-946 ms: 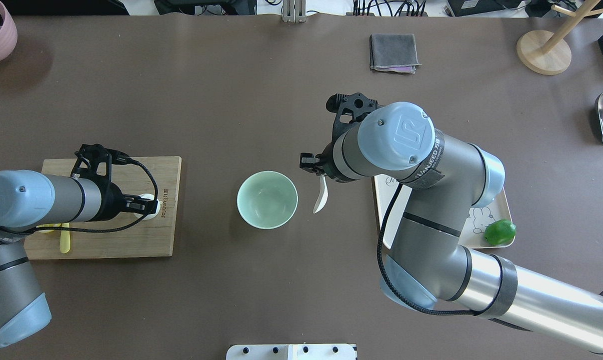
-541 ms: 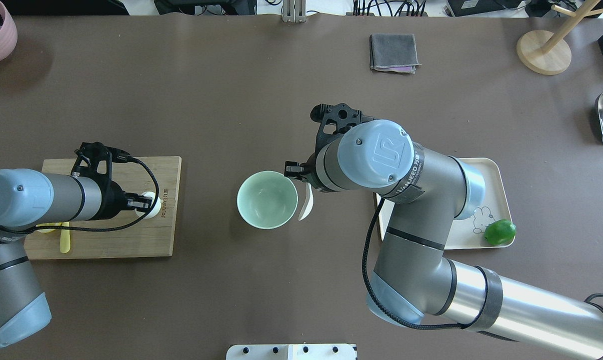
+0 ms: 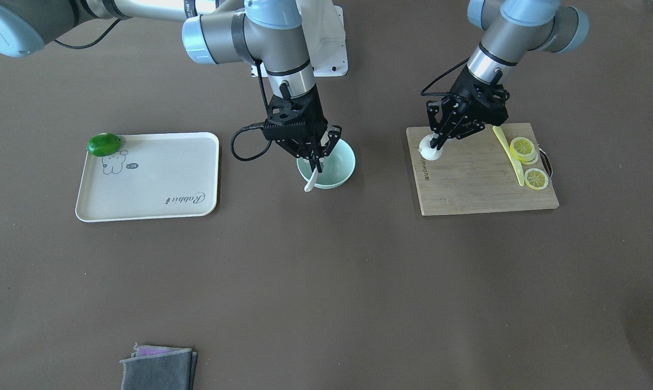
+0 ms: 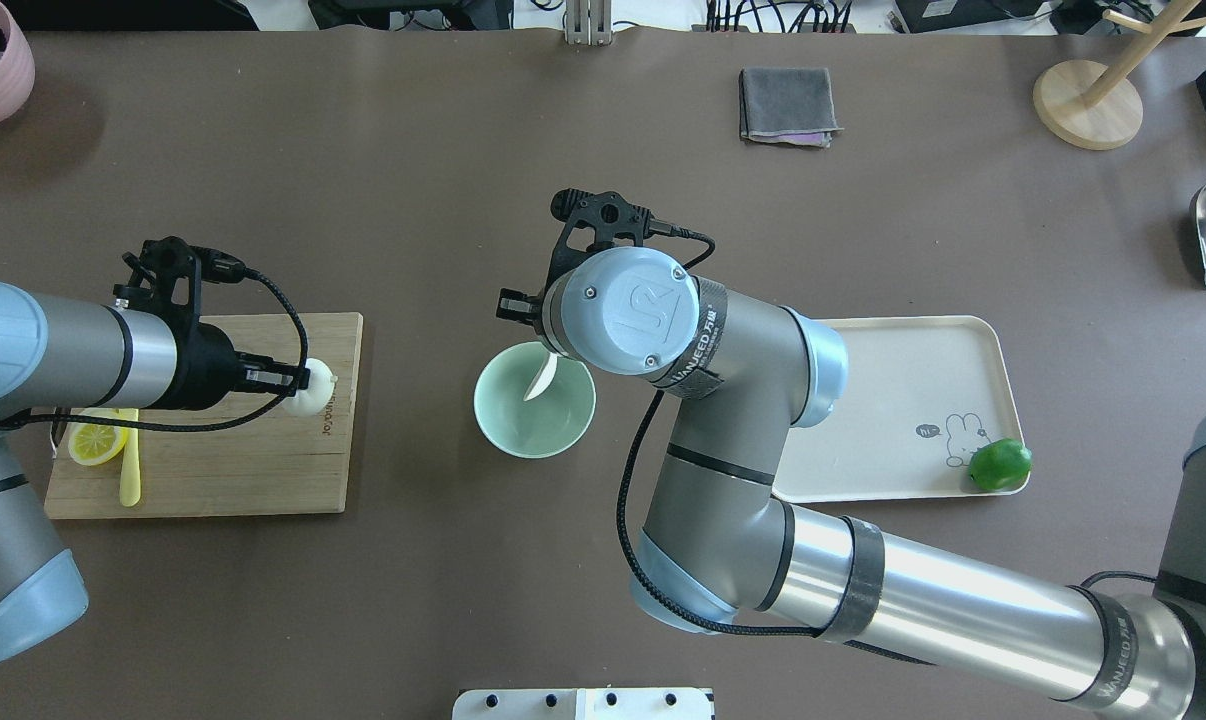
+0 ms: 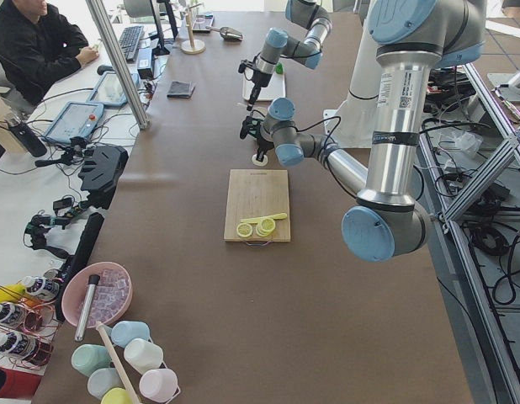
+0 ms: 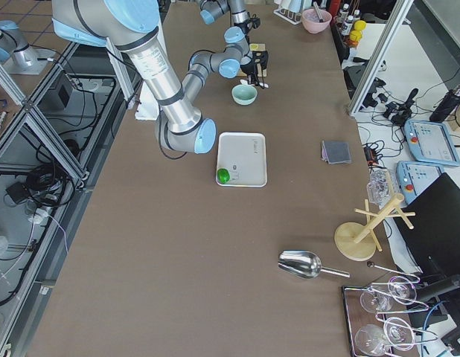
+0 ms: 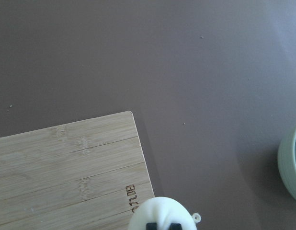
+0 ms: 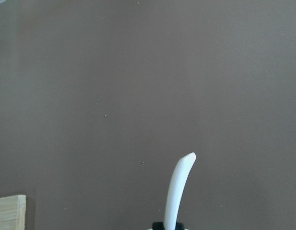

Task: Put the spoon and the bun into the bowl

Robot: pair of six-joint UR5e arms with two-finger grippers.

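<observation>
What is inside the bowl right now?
The spoon, gripped by the right hand, hangs over the bowl; the bun is not in it. The right arm covers part of the rim.

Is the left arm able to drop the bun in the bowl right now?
Probably not yet. The left gripper is shut on the bun at the board's edge, and the path to the bowl looks open, but the right gripper hangs over the bowl holding the spoon, so they would likely crowd.
</observation>
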